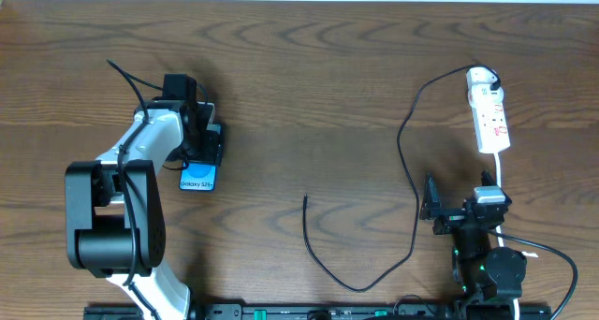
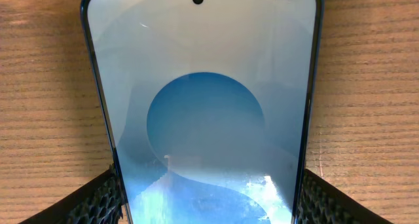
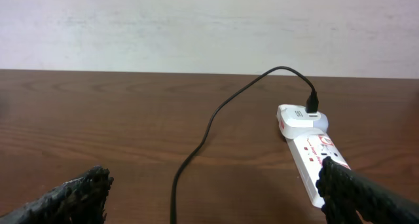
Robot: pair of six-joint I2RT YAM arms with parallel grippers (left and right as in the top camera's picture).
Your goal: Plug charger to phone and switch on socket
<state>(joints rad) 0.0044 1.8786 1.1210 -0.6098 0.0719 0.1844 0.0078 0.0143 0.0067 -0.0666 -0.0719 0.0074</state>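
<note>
Jaws of the right gripper (image 3: pixel 213 178) stand wide apart with nothing between them, well above the counter (image 1: pixel 299 67) and close to our base. The charger (image 1: pixel 401 142) runs down just past them and loops back up. Its free plug (image 1: pixel 305 199) lies to their left, well apart, in the bare middle between the 2 arms. That last stretch of cable runs roughly near-to-far with the tip pointing away from us, so we judge a grasp should close across it from the sides.

A little farther out and farther left lies the phone (image 1: pixel 197 178), flat and screen up. Its long axis is also near-to-far, with the "Galaxy S25" end toward us. The left gripper (image 2: pixel 209 185) straddles it with its pads (image 2: pixel 98 201) against both long edges. We read that as a grip on the phone, though we cannot tell how firm. With the left arm occupied, the plug falls to the right arm.

Farthest, beyond the right gripper, the socket (image 1: pixel 489 114) lies lengthwise near-to-far, with the charger's other end plugged in at its far end.
</note>
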